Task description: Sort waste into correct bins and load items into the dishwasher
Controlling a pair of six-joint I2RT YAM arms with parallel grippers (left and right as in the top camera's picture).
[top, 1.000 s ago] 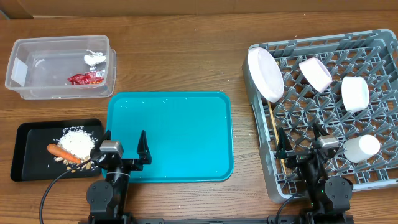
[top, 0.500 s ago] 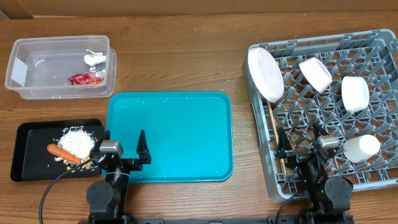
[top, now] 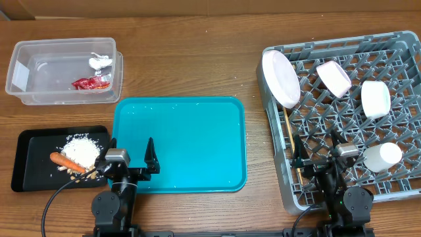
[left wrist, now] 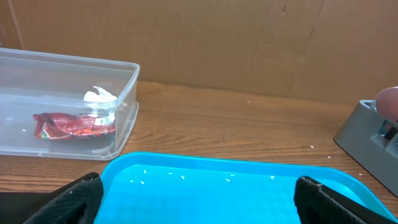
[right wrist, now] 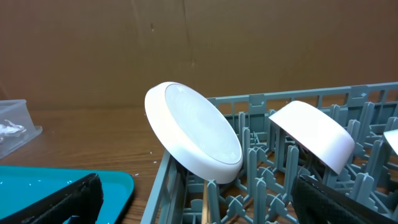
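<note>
With the plate (top: 281, 78) propped on edge by rack (top: 342, 44) pegs for washing, the left gripper (top: 131, 153) and right gripper (top: 314, 151) are held apart, empty.

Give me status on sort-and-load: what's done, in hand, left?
Done: wrapper and paper are in the tub; carrot and rice are in the black tray; plate, bowls, cup and chopsticks are in the rack.
In hand: nothing. The left gripper and right gripper are open and empty.
Left: seemingly only stray grains on the teal tray.
</note>
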